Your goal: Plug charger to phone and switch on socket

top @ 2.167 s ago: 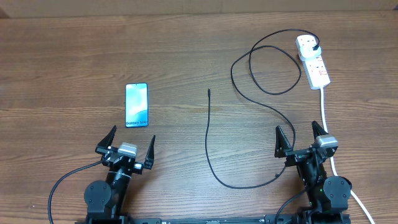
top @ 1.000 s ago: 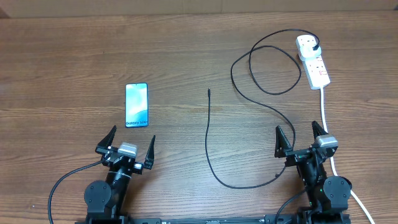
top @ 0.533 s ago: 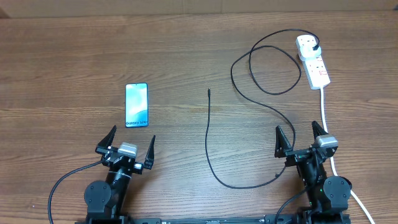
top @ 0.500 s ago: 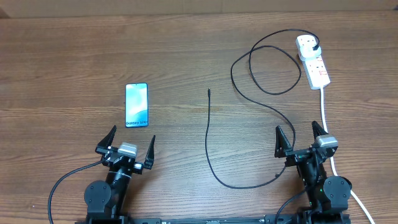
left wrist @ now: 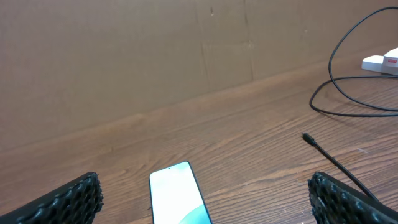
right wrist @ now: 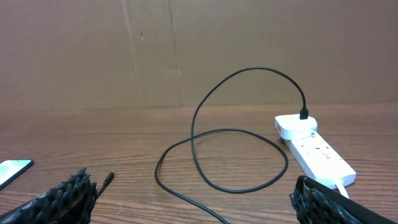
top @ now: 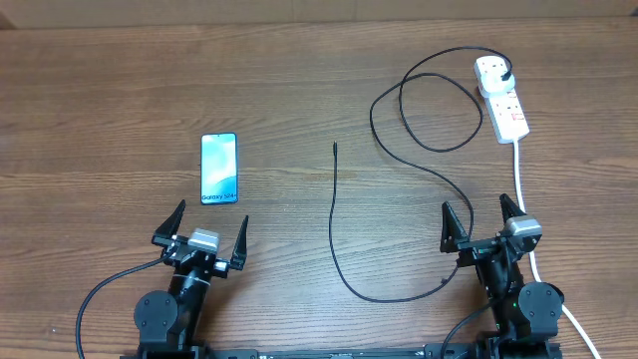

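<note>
Phone (top: 219, 169) just ahead of left gripper (top: 213, 213), socket (top: 510, 112) well beyond right gripper (top: 475, 202), both splayed wide.

Brown table surface (top: 299, 70) is matt wood grain, the flat light-blue-screened phone (top: 219, 169) looks glossy glass, white elongated socket block (top: 508, 112) is smooth shiny plastic, thin black charger cable (top: 333, 214) matt rubbery, brown back wall (left wrist: 124, 62) plain matt cardboard

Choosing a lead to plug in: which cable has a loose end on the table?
The thin black charger cable: its tip lies free right of the phone. The thick white cord runs from the socket out of view.
</note>
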Tool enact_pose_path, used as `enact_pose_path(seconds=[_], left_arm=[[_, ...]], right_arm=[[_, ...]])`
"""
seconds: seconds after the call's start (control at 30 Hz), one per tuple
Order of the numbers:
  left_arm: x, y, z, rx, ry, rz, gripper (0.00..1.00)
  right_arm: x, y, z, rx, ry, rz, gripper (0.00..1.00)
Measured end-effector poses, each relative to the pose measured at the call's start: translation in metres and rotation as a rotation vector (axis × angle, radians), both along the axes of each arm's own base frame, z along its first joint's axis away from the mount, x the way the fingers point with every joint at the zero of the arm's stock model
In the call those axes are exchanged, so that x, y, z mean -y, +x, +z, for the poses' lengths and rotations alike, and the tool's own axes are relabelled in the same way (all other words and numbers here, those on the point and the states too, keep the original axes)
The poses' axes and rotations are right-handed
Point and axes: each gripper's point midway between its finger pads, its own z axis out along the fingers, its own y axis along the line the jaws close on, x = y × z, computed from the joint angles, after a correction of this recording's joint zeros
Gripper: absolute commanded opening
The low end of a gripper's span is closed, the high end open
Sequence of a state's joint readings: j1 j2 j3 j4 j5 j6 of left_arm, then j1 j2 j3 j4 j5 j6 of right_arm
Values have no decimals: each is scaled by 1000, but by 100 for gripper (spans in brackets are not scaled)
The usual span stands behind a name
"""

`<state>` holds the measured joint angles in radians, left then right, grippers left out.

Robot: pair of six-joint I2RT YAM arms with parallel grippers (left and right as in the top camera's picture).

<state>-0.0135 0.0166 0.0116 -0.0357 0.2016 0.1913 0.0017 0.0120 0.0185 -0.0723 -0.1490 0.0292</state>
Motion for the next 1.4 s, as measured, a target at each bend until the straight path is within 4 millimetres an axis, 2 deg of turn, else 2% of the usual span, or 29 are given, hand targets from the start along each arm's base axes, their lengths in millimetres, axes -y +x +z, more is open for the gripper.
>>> enact_pose_path(seconds=[0.43,0.57,0.87,1.13,1.4], left_arm=[[-1,0,-2,-12,0,3,100],[-3,-4,9,-25,-1,16,100],[-6,-5,49,-106,-1,34,100],[-5,14,68,-321,-20,38,100],[-5,37,74,-703,-10,44,100]], right_arm=[[0,0,0,0,0,0,100],[0,0,0,0,0,0,100],[0,0,0,0,0,0,100],[0,0,0,0,0,0,100],[0,0,0,0,0,0,100]])
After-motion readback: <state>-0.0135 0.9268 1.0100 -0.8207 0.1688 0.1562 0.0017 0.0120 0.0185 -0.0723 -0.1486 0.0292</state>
